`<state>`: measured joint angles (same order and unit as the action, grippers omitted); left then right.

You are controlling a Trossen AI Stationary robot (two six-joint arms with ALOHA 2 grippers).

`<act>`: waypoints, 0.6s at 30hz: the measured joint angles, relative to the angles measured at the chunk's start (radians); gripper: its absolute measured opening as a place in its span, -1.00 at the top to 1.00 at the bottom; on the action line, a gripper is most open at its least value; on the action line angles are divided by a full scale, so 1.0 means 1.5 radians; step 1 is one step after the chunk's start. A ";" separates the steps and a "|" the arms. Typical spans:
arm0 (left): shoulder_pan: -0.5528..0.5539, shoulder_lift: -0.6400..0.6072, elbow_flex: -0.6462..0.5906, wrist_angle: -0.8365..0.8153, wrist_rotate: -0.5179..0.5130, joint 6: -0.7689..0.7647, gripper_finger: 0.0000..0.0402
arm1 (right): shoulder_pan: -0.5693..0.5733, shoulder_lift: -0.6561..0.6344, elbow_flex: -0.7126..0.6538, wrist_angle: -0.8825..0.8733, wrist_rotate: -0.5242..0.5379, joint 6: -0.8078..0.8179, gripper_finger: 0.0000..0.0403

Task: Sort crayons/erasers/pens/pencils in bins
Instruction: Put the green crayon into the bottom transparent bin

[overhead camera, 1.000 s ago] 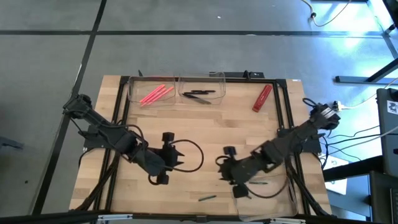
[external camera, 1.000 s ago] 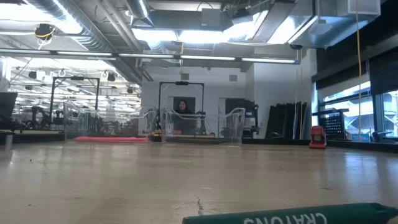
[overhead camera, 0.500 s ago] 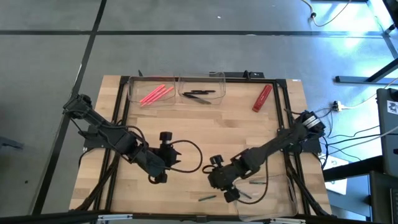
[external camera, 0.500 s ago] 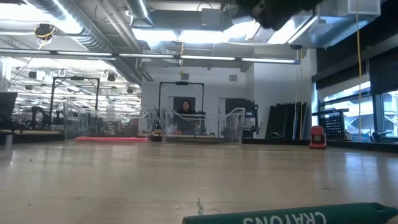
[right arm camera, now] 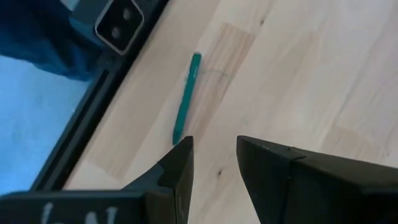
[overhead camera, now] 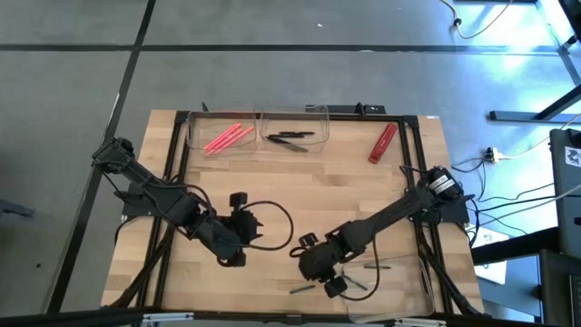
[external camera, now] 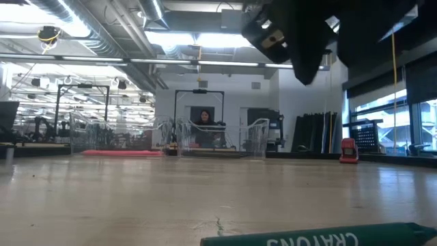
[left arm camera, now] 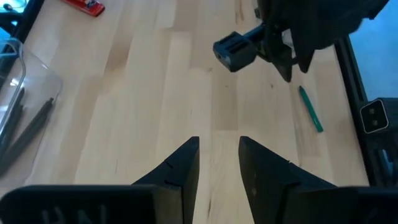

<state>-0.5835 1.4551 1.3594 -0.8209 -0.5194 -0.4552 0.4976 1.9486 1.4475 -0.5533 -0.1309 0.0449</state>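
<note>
A green crayon (overhead camera: 302,289) lies flat on the wood near the table's front edge; it also shows in the low view as the crayon (external camera: 314,238). My right gripper (right arm camera: 213,155) hangs open just above it, and the crayon's near end (right arm camera: 176,140) lies beside one fingertip without touching it. In the high view the right gripper (overhead camera: 313,265) is at centre near. My left gripper (left arm camera: 217,155) is open and holds nothing, hovering over bare wood at the left gripper's place (overhead camera: 247,227). Pink-red sticks (overhead camera: 227,137) and black pens (overhead camera: 290,139) lie in two clear bins at the far edge.
A third clear bin (overhead camera: 404,289) stands at the near right with green sticks (overhead camera: 377,266) in it. A red block (overhead camera: 382,143) lies on the table at the far right. A black frame rail (right arm camera: 93,124) runs along the table's edge close to the crayon.
My right gripper has come down and gone toward the table's left and near edge, ending over the green crayon, and its wrist has rolled on the way. In the low view it has dropped into the picture from above. The crayon has not moved.
</note>
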 joint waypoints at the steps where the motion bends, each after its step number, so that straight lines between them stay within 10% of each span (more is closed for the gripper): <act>1: 0.000 0.000 0.000 -0.001 0.000 -0.005 0.47 | 0.000 0.000 0.000 0.007 -0.001 0.001 0.38; 18: -0.017 0.000 -0.001 -0.001 -0.010 0.049 0.47 | 0.030 0.070 0.000 0.196 0.039 0.099 0.38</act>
<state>-0.6085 1.4551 1.3586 -0.8227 -0.5339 -0.3823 0.5429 2.0540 1.4475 -0.2591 -0.0727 0.1937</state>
